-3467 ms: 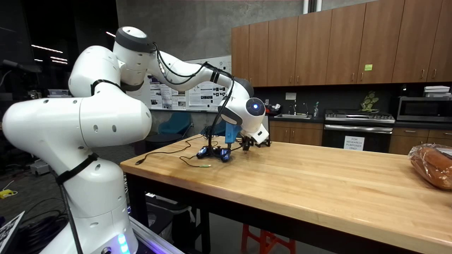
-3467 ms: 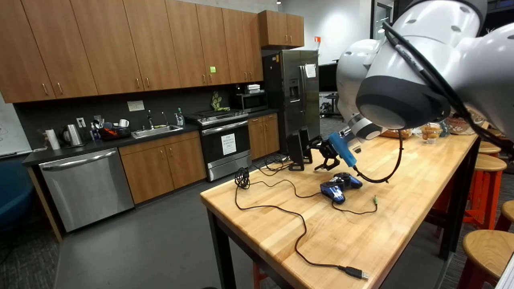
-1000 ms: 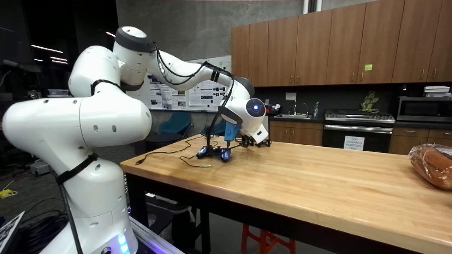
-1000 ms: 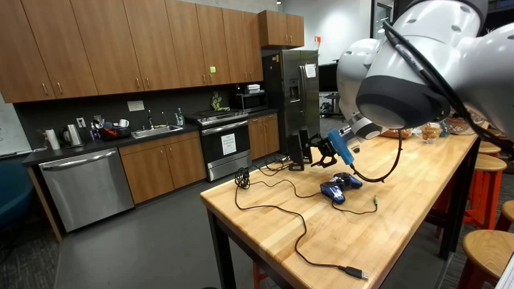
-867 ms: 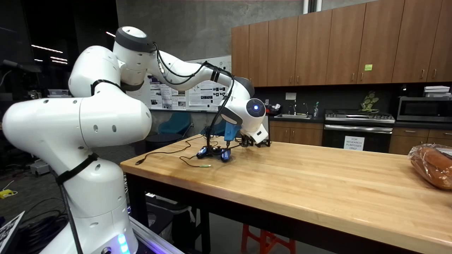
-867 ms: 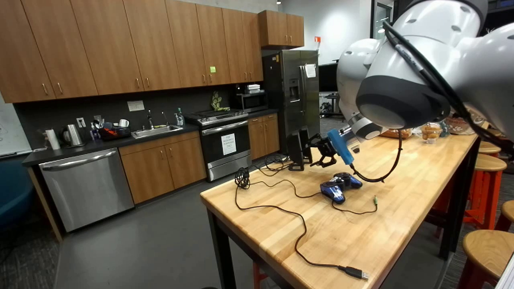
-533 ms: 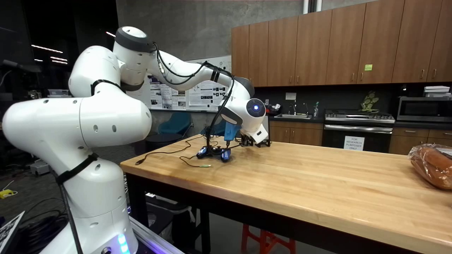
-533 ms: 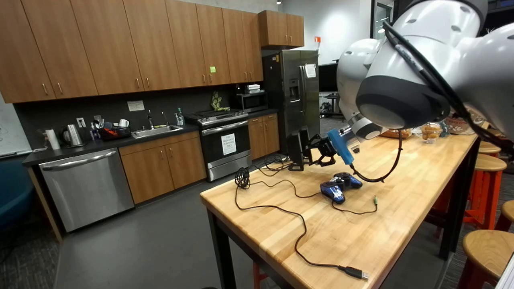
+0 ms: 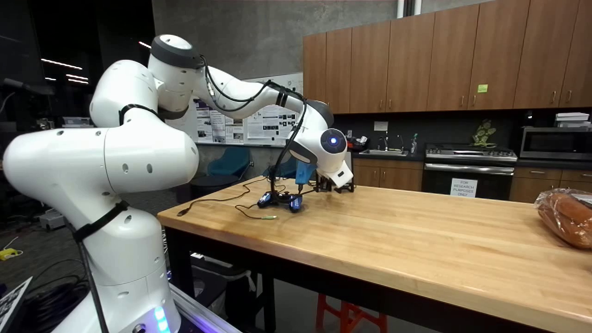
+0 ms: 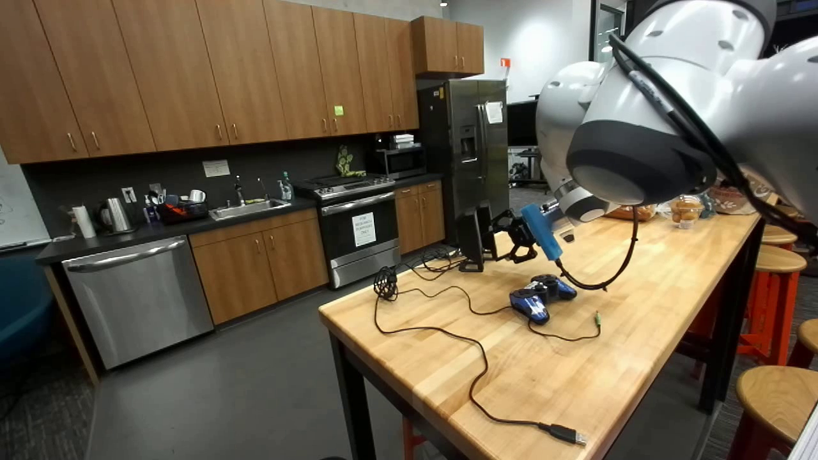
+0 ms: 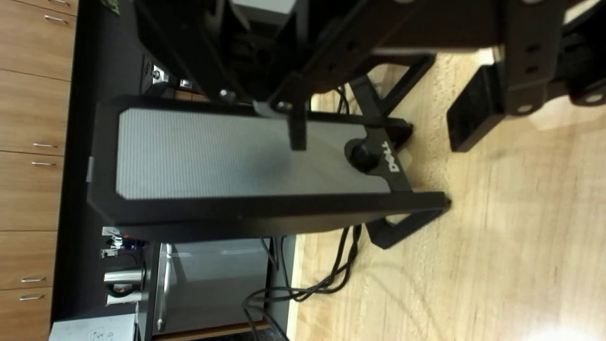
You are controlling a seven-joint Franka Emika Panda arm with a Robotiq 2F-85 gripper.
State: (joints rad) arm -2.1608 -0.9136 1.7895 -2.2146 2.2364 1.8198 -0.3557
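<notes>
My gripper (image 11: pixel 386 130) is open, its two black fingers well apart with nothing gripped. Just in front stands a black Dell speaker (image 11: pixel 203 156) with a grey mesh face and a round knob (image 11: pixel 363 156) near its base. In the wrist picture one finger (image 11: pixel 297 130) overlaps the mesh, while the other finger (image 11: pixel 473 113) shows over bare wood; whether either touches the speaker I cannot tell. In an exterior view the gripper (image 10: pixel 505 239) hovers above the table beside two black speakers (image 10: pixel 471 239). A blue and black game controller (image 10: pixel 530 305) lies close below it.
The controller's black cable ends in a USB plug (image 10: pixel 562 433) near the table edge. A short lead carries a green plug (image 10: pixel 597 318). Tangled cords (image 10: pixel 385 282) lie by the speakers. Wrapped bread (image 9: pixel 564 217) sits at the far end, with stools (image 10: pixel 773 402) alongside the wooden table (image 9: pixel 416 240).
Since the oldest frames the gripper has risen slightly and edged towards the speakers. Over the last half second it has tilted a little. The controller and speakers have stayed put.
</notes>
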